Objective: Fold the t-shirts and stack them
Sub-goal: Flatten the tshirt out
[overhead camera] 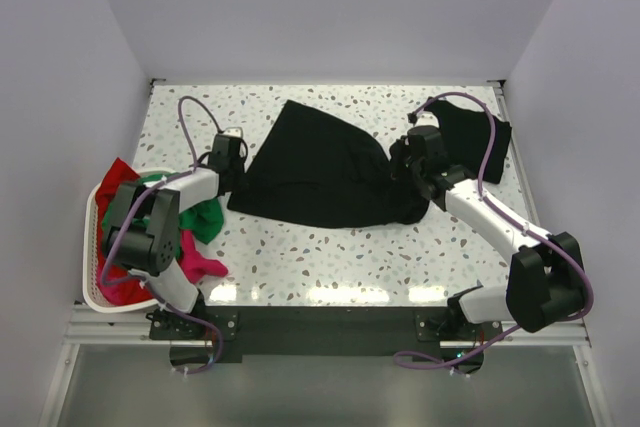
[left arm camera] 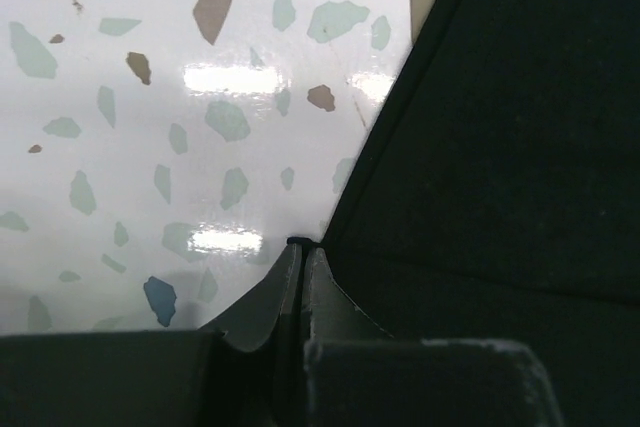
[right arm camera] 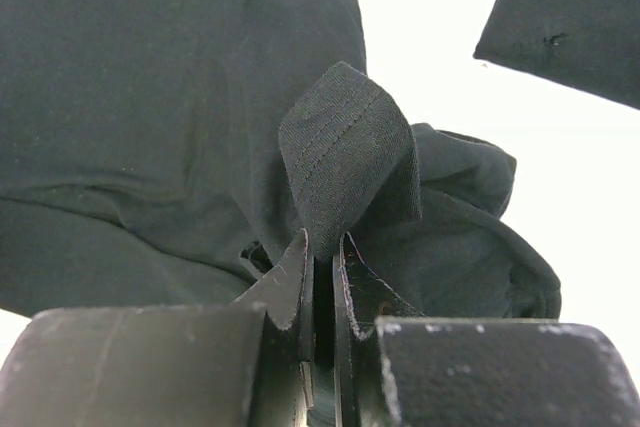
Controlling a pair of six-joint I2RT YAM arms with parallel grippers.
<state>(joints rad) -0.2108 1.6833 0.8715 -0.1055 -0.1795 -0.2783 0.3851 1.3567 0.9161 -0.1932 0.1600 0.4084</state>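
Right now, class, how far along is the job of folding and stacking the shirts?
Done: perhaps the far black shirt, lying compact at the far right. In hand: the middle black shirt, unfolded; the right gripper pinches a fold of it, and the left gripper is shut at its edge. Left: the red, green and magenta shirts in and over the basket; no stack yet.

- Can any writing, label, brand or number be read in the three views?
- None can be read.
- Not even on the black t-shirt [overhead camera: 320, 172] or the white basket [overhead camera: 87, 247]?
- No. Only plain cloth and plain plastic are shown there, and no sign or mark is seen on the speckled tabletop [overhead camera: 400, 257].
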